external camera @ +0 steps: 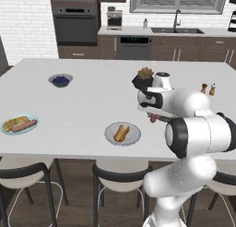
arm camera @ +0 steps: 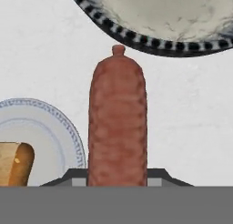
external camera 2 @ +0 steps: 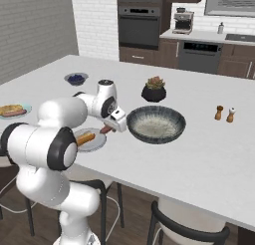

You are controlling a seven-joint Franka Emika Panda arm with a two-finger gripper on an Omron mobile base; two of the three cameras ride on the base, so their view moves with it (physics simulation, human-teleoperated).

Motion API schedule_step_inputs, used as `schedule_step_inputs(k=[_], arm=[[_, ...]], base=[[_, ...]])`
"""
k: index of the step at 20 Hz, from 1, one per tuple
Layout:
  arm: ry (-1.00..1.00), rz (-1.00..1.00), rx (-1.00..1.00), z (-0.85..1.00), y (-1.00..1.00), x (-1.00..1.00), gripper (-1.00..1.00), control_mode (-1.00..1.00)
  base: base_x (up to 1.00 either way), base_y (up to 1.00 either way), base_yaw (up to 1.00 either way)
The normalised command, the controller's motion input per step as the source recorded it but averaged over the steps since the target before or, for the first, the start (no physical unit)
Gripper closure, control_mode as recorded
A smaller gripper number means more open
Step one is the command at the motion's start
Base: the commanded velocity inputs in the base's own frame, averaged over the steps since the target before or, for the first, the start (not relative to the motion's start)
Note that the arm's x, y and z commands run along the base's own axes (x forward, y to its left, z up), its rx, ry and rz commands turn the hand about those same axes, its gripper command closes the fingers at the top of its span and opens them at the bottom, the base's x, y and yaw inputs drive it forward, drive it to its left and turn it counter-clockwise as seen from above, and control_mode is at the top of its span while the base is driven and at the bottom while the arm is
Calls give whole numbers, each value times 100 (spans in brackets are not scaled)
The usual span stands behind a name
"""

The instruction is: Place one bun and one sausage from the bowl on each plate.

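My gripper is shut on a reddish sausage, held above the counter between the dark bowl and the light grey plate. The bowl's inside looks empty. One golden bun lies on the grey plate, and its end shows at the lower left of the hand view as the bun. At the far left, the pale teal plate carries a bun and a sausage. In the left base view the gripper hangs just right of the grey plate.
A black plant pot stands behind the bowl. A small bowl of blue berries sits far left on the counter. Salt and pepper shakers stand to the right. Stools line the counter's near edge.
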Motion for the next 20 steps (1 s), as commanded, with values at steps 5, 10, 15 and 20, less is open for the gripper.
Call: schedule_step_inputs(k=[5,10,15,20], arm=[[9,-3,0,-12,72,-22,100,-100],[13,0,0,-24,48,-2,100,-100],[15,0,0,-28,26,0,100,-100],[15,0,0,-26,7,25,100,-100]], base=[[0,0,0],[0,0,0],[0,0,0],[0,0,0]])
